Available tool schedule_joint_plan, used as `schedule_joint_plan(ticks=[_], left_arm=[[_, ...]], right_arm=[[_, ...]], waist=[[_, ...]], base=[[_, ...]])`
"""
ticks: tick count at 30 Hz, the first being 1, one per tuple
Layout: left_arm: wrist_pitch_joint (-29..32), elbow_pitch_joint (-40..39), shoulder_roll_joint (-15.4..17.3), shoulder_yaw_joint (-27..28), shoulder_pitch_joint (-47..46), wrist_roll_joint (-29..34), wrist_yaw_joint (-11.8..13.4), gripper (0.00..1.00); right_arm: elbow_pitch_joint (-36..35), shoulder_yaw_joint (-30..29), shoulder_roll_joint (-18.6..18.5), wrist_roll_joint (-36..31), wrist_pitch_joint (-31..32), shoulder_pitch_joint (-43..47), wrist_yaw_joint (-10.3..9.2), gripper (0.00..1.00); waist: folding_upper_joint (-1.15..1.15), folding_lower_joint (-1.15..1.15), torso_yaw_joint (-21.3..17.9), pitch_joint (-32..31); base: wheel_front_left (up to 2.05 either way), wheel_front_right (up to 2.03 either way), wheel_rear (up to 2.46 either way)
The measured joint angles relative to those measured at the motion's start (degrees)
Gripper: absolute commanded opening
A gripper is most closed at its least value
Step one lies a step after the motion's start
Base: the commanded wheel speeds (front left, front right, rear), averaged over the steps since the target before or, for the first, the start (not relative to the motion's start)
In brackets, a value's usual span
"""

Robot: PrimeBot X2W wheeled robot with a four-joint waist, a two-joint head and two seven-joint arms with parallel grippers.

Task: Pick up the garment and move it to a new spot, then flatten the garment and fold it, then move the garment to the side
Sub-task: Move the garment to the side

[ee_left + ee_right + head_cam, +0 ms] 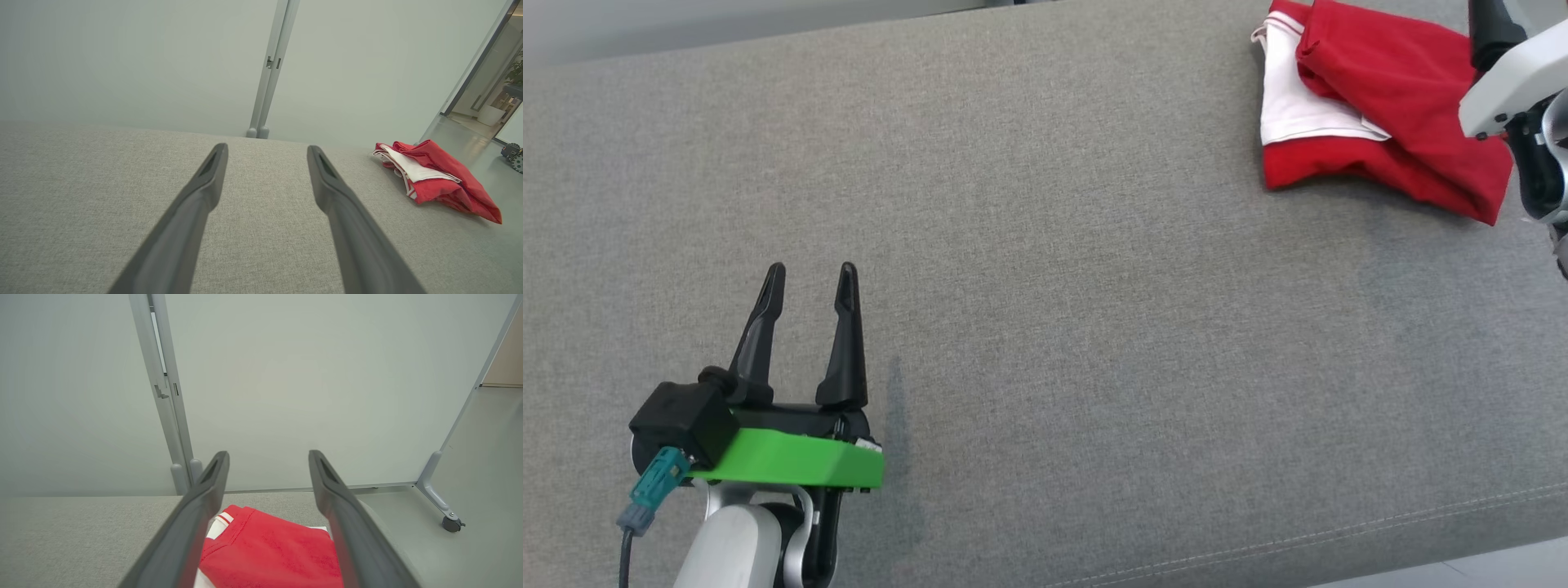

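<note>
The folded red-and-white garment lies at the far right end of the grey cushion, its long axis slanting from far-left to near-right. My right gripper hovers over it, fingers spread wide, holding nothing. My left gripper, equally spread and empty, hangs well apart from it. A pale partition stands behind.

Garment on cushion, far right; right claw above it; left claw near left, well apart.

Grey fabric surface w/ stitched seam near front edge. Behind it pale partition panels, metal post btw them, caster on smooth grey floor. Light soft, even.
</note>
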Motion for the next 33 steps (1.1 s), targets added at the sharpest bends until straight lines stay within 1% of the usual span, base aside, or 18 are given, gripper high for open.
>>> schedule_joint_plan(ticks=[3,4,6,11,14,17,23,27,30,33], left_arm=[[-0.3,1.3,-0.3,0.4,0.0,0.0,0.5,1.00],[-0.3,1.6,-0.5,0.6,0.0,-0.2,1.0,1.00],[-0.3,1.8,-0.9,1.5,0.0,-0.5,1.4,1.00],[-0.3,3.0,-1.0,2.4,0.1,-0.5,2.4,1.00],[-0.3,3.4,-1.1,2.4,0.2,-0.2,2.6,1.00],[-0.3,3.8,-1.1,2.5,0.6,0.7,2.9,1.00],[-0.5,5.3,-1.1,3.7,2.7,1.3,3.4,1.00],[-0.5,5.3,-1.2,3.8,2.9,2.0,3.4,1.00],[-0.5,5.2,-1.2,3.8,3.5,2.2,3.5,1.00],[-0.5,4.9,-1.3,3.9,4.6,2.2,3.5,1.00]], right_arm=[[-3.2,-1.8,1.2,-1.2,0.0,2.2,-0.16,1.00],[-4.2,-2.1,1.6,-1.6,0.0,3.5,-0.52,1.00],[-6.1,-3.1,2.4,-2.3,0.0,6.3,-0.59,1.00],[-11.1,-6.9,4.9,-3.0,0.0,12.3,-1.42,1.00],[-14.2,-8.9,5.7,-4.8,0.0,15.4,-1.51,1.00],[-16.8,-9.6,6.5,-6.7,0.0,18.7,-1.92,1.00],[-21.1,-11.1,7.5,-11.0,0.0,24.9,-2.00,1.00],[-24.1,-12.6,9.1,-13.0,0.0,28.4,-2.00,1.00],[-25.3,-14.8,10.1,-15.2,-0.1,31.4,-2.00,1.00],[-26.1,-16.3,11.2,-15.9,-0.1,34.8,-2.01,1.00]], waist=[[0.00,0.00,-0.5,-1.6],[0.00,0.00,-0.6,-2.1],[0.00,0.00,-0.8,-3.2],[0.00,0.00,-1.2,-5.8],[0.00,0.00,-1.2,-7.2],[0.00,0.00,-1.2,-8.5],[0.00,0.00,-0.9,-10.3],[0.00,0.00,-0.6,-11.2],[0.00,0.00,-0.3,-11.8],[0.00,-0.01,0.0,-12.2]], base=[[0.00,0.00,0.00],[0.00,0.00,0.00],[0.00,0.00,0.00],[0.00,0.00,0.00],[0.00,0.00,0.00],[0.00,0.00,0.00],[0.00,0.00,0.00],[0.00,0.00,0.00],[0.00,0.00,0.00],[0.00,0.00,0.00]])
